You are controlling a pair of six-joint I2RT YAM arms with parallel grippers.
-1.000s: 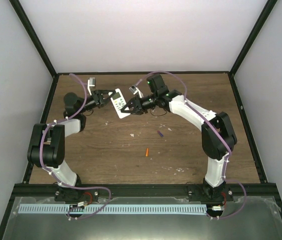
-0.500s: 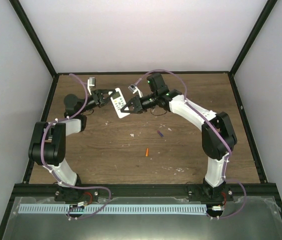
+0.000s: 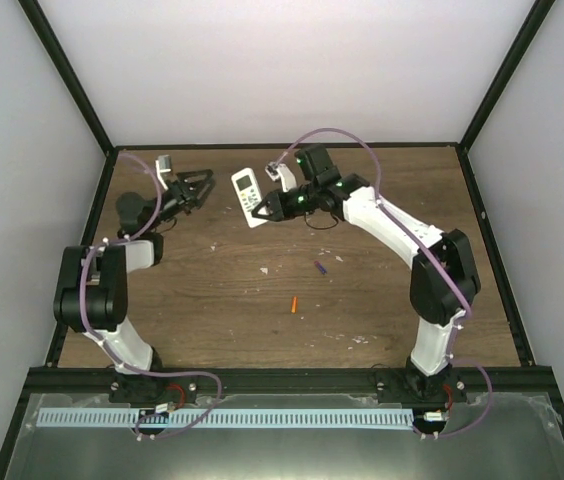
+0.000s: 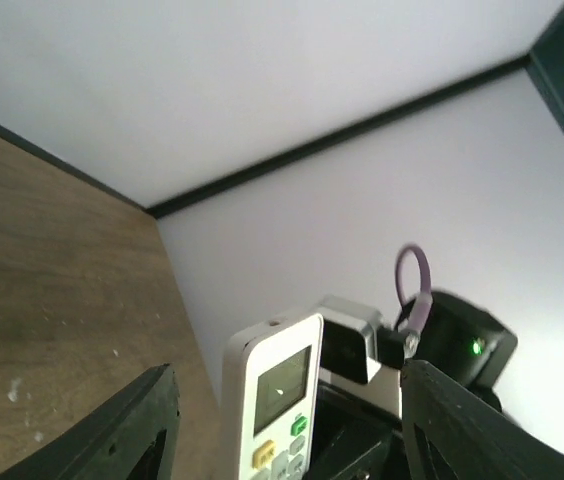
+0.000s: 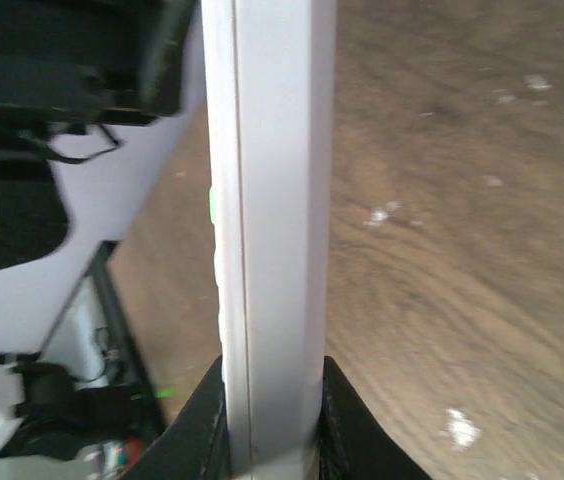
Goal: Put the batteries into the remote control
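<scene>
Brown wood-grain bench [image 3: 262, 330] floors a white-walled booth with black frame posts. The remote control [image 3: 248, 197] is held over the far part of the bench, its button face turned up to the top camera and its screen end pointing away from the arm bases.

The right arm [image 3: 392, 225] reaches in from the remote's right, and its jaws are clamped on the remote's near end. From the right wrist the remote [image 5: 272, 220] shows edge-on as a white bar. Two black fingers [image 5: 202, 425] press against its opposite faces at the bottom of that view.

The left arm [image 3: 132, 215] sits to the remote's left. Its jaws are spread wide, aimed toward the remote and clear of it. In the left wrist view the remote [image 4: 272, 400] stands framed between the two black fingers [image 4: 137, 430] but beyond them, touching neither. Its dark grey screen and a few coloured buttons face the camera. Just behind the remote is the right arm's wrist, with a small green light [image 4: 477, 347].

Both batteries lie on the bench, nearer the arm bases than the remote and to its right. The purple battery [image 3: 319, 267] is the closer of the two to the remote. The orange battery [image 3: 293, 305] lies further off, and the two do not touch. Pale specks [image 3: 265, 269] dot the wood between the remote and the batteries.
</scene>
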